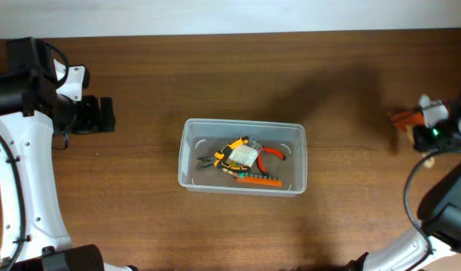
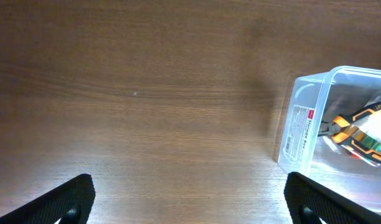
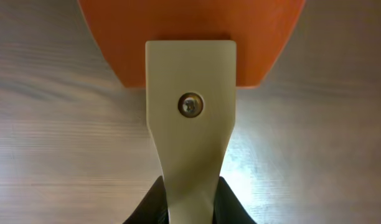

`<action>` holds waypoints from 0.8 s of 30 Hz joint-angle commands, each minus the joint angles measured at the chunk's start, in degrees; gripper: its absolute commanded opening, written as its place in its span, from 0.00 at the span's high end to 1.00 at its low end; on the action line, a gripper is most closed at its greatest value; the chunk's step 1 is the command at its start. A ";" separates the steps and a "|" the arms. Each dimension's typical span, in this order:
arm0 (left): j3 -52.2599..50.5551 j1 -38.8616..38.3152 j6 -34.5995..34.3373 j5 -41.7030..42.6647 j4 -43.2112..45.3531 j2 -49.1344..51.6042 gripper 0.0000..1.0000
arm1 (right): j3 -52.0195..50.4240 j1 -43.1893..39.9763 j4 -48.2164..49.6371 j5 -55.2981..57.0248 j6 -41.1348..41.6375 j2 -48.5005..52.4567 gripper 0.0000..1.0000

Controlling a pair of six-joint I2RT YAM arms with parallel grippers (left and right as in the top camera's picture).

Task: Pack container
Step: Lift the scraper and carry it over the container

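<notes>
A white label [image 2: 301, 132] with a red mark is carried at 9 o'clock on the clear rectangular plastic container [image 2: 322, 87]; its print cannot be read.

A brown wooden table [image 1: 140, 218] carries the container [image 1: 187, 154].

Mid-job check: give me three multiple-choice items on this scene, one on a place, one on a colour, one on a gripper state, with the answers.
1. Where is the container?
A. middle of the table
B. at the table's far-left edge
C. hanging off the near edge

2. What colour is the broad part of the tool beyond its beige stem?
A. blue
B. orange
C. green

3. How is the left gripper?
A. shut on pliers
B. shut on the container's rim
C. open, empty

Answers:
1 A, the overhead view shows it centred.
2 B, orange shows behind the stem clamped by the right gripper.
3 C, its fingers stand wide apart over bare wood.
</notes>
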 commanded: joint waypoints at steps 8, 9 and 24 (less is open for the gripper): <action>0.61 -0.09 -0.72 0.61 0.15 0.31 0.01 | 16.87 17.44 -10.67 -0.81 0.22 -1.31 0.92; 0.61 -0.09 -0.72 0.61 0.15 0.31 0.01 | 17.99 19.02 -11.58 -0.81 0.22 -1.33 0.92; 0.61 -0.09 -0.72 0.61 0.15 0.31 0.01 | 26.23 46.53 -24.39 -0.79 0.20 -2.29 0.90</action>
